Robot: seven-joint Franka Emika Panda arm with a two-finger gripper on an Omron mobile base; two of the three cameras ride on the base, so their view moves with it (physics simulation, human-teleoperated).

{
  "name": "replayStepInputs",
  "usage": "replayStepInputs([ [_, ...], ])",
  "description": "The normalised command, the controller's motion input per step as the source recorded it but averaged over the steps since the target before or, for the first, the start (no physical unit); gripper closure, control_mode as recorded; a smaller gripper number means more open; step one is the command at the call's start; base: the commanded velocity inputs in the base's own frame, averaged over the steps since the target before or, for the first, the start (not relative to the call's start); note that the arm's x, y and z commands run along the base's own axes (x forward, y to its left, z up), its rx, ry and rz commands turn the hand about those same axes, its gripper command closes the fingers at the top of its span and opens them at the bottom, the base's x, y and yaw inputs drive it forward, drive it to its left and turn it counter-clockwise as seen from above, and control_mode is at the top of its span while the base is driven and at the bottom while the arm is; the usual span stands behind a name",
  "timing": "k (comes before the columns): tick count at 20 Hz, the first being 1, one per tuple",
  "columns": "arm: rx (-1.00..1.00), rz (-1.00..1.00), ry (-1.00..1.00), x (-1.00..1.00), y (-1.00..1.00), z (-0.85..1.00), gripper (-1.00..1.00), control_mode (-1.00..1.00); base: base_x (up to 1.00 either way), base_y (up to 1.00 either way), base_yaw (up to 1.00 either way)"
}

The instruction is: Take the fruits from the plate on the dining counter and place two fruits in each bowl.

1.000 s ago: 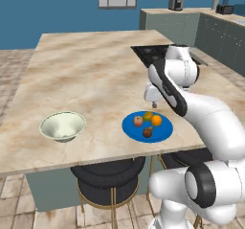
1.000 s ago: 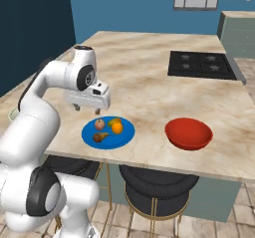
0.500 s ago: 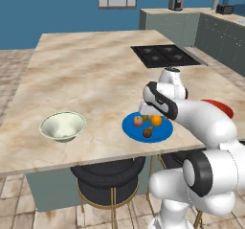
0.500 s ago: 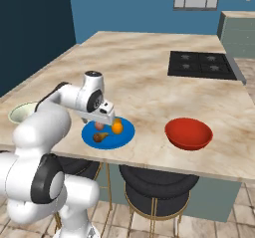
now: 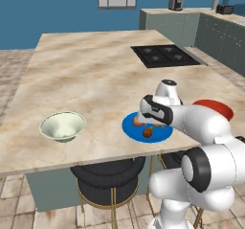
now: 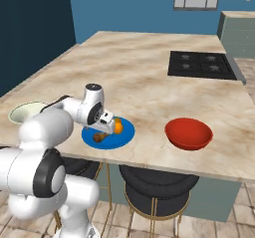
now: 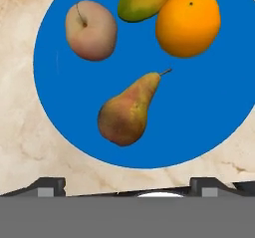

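Note:
The blue plate (image 7: pixel 199 107) lies on the dining counter (image 5: pixel 86 74) near its front edge. On it rest a pinkish apple (image 7: pixel 91 30), a green-yellow fruit (image 7: pixel 144 0), an orange (image 7: pixel 188 23) and a brown pear-shaped fruit (image 7: pixel 127 115). My gripper (image 7: pixel 128 187) hangs low over the plate's near side, open, its fingertips wide apart and nothing between them. From the base views the gripper (image 5: pixel 149 120) (image 6: pixel 104 127) covers part of the fruits. The pale bowl (image 5: pixel 62 126) sits left of the plate, the red bowl (image 6: pixel 189 133) right of it.
A black cooktop (image 5: pixel 165 55) is set into the counter's far right part. Two black stools (image 6: pixel 159 182) stand under the front edge. My arm hides part of the red bowl in the left base view and part of the pale bowl in the right base view.
The arm has swung down and forward, bringing the gripper from well above the plate to just over the fruits. The jaws have stayed wide open.

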Motion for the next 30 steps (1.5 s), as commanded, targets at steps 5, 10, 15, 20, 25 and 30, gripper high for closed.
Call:
replayStepInputs([
  [5, 0.00, -0.07, 0.02, 0.30, 0.04, -0.02, -1.00, -1.00, 0.00, 0.00, 0.00],
  [10, 0.00, -0.01, 0.10, 0.28, 0.00, 0.00, -1.00, -1.00, 0.00, 0.00, 0.00],
  [15, 0.00, 0.00, 0.07, 0.02, 0.00, -0.14, -1.00, -1.00, 0.00, 0.00, 0.00],
  [20, 0.00, 0.00, 0.03, 0.00, 0.00, -0.41, -1.00, -1.00, 0.00, 0.00, 0.00],
  [25, 0.00, -0.02, 0.00, 0.01, 0.01, -0.49, -1.00, -1.00, 0.00, 0.00, 0.00],
  [30, 0.00, -0.05, 0.00, 0.12, 0.03, -0.29, -1.00, -1.00, 0.00, 0.00, 0.00],
])
